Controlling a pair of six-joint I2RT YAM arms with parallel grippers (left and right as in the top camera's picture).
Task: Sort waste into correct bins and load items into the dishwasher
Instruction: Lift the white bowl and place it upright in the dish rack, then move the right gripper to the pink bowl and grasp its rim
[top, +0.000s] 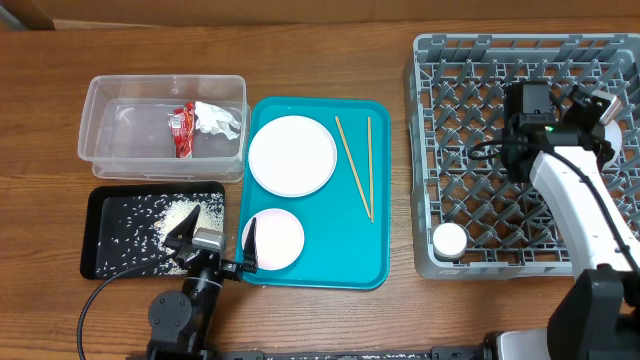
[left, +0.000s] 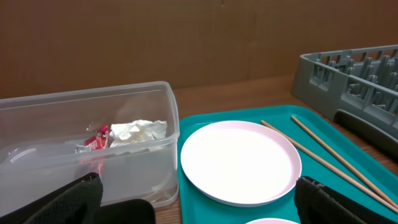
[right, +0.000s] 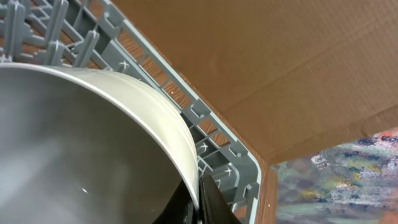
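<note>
My right gripper (top: 592, 108) is shut on the rim of a silvery-grey bowl (right: 81, 149) with a white outer wall, held over the far right part of the grey dish rack (top: 470, 150). A small white cup (top: 449, 240) stands in the rack's near left corner. My left gripper (top: 216, 242) is open and empty, low between the black tray (top: 100, 235) with rice grains (top: 175, 215) and the teal tray. The round white plate (top: 291, 154), a small pale pink plate and two chopsticks (top: 354, 165) lie on the teal tray. The clear tub (top: 100, 125) holds the red wrapper (top: 182, 130) and the napkin (top: 217, 120).
The teal tray (top: 375, 255) lies between the bins and the rack. The left wrist view shows the plate (left: 239, 162), the tub (left: 134, 102), the chopsticks (left: 323, 155) and the rack's edge (left: 354, 74). A brown cardboard wall (right: 280, 62) stands behind the rack.
</note>
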